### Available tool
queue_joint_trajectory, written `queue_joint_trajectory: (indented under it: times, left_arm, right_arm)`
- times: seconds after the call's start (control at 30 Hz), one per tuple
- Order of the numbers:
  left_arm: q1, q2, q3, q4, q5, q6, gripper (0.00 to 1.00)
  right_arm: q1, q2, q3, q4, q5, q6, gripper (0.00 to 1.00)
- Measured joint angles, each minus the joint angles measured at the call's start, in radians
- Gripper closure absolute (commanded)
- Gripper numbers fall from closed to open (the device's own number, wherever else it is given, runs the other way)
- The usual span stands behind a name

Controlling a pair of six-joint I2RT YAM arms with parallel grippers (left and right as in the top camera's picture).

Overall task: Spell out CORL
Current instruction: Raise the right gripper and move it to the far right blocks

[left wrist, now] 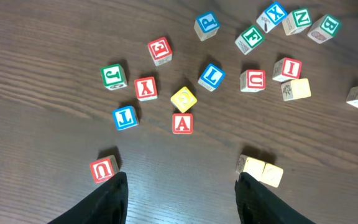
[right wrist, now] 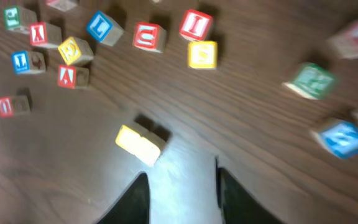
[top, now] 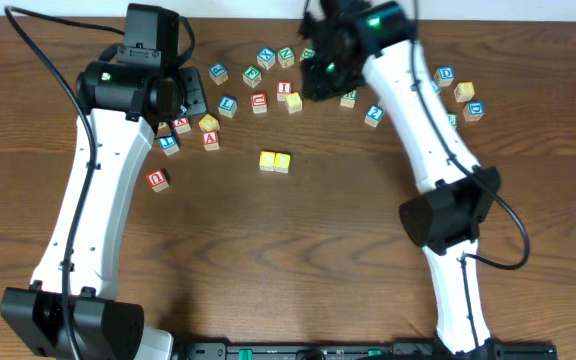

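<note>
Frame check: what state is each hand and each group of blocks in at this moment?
left hand: open, holding nothing.
right hand: open, holding nothing; its view is blurred.
two yellow blocks: side by side, touching, apart from the rest.
other letter blocks: scattered loose, none gripped.

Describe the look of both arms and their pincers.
The left arm and right arm have white rounded shells with black joint housings. A black cable loops along each, and a green light glows near each wrist. The left pincer and right pincer have plain black tapered fingers.
</note>
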Motion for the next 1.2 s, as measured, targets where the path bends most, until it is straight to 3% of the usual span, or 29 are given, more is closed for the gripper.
queue_joint_trajectory:
  times: [0.3,0.5,0.73,1.07,1.2]
  left_arm:
    - [0.0,0.0,0.0,-0.002,0.034,-0.009,0.45]
    - [0.0,0.0,0.0,-0.001,0.037,-0.018,0.45]
    - [0.0,0.0,0.0,0.0,0.038,-0.02,0.45]
    - [0.0,0.0,0.0,0.001,0.046,-0.022,0.45]
    - [0.0,0.0,0.0,0.0,0.049,-0.022,0.45]
  right_arm:
    - [-0.161,0.0,0.254,-0.208,0.001,0.0,0.41]
    - [-0.237,0.0,0.266,-0.218,0.01,0.042,0.4]
    - [-0.234,0.0,0.133,-0.082,0.075,0.116,0.39]
    - [-0.202,0.001,-0.23,0.318,0.125,0.203,0.39]
    - [-0.18,0.001,-0.307,0.404,0.129,0.211,0.39]
